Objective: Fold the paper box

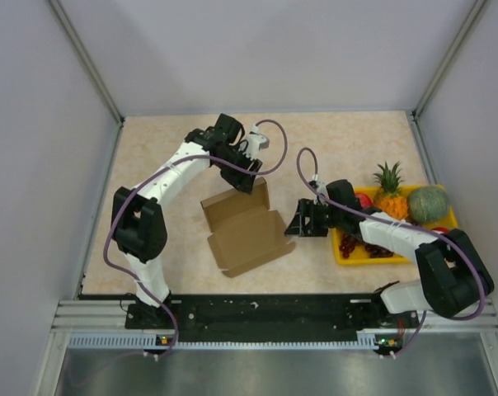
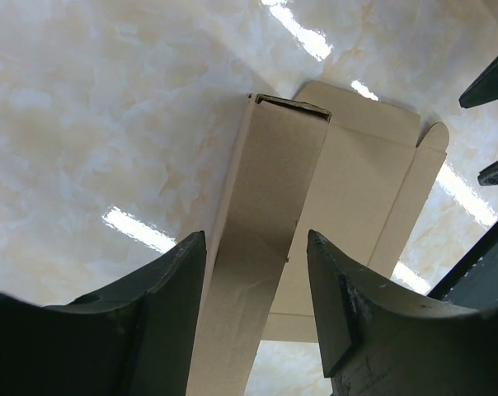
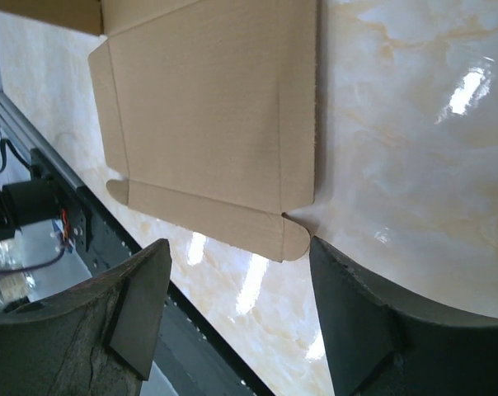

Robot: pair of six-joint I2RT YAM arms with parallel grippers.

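Paper box [image 1: 247,228], far edge partly hidden by left hand [image 1: 250,179]

Half-folded brown paper box [image 1: 247,231], flaps open

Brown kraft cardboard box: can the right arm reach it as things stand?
Probably yes: the right claw stands open facing the brown kraft cardboard box, only bare beige marbled table between.
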